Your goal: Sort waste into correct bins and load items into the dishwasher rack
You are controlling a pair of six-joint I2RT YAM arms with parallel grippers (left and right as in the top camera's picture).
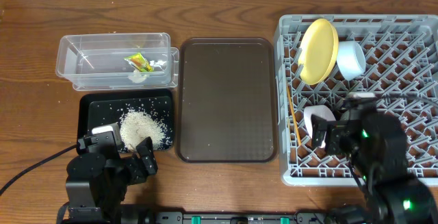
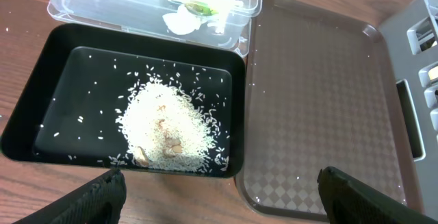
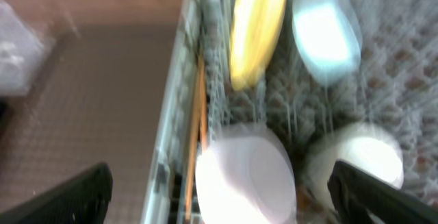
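Note:
The grey dishwasher rack (image 1: 417,25) holds the yellow plate (image 1: 319,51) on edge, the light blue bowl (image 1: 350,59), the white bowl (image 1: 313,118) and the wooden chopsticks (image 1: 294,118) along its left wall. My right gripper (image 1: 327,133) is open just above the white bowl (image 3: 246,176). In the blurred right wrist view a pale round cup (image 3: 356,159) lies beside it. The clear tub (image 1: 82,49) holds the snack wrapper (image 1: 140,62). The black tray (image 1: 92,111) holds the rice (image 1: 140,125). My left gripper (image 1: 137,159) is open and empty near the tray's front edge.
The dark brown serving tray (image 1: 226,101) lies between the bins and the rack, also in the left wrist view (image 2: 321,94). Stray rice grains dot the wooden table (image 1: 34,25). The rack's left wall (image 3: 174,114) borders the brown tray.

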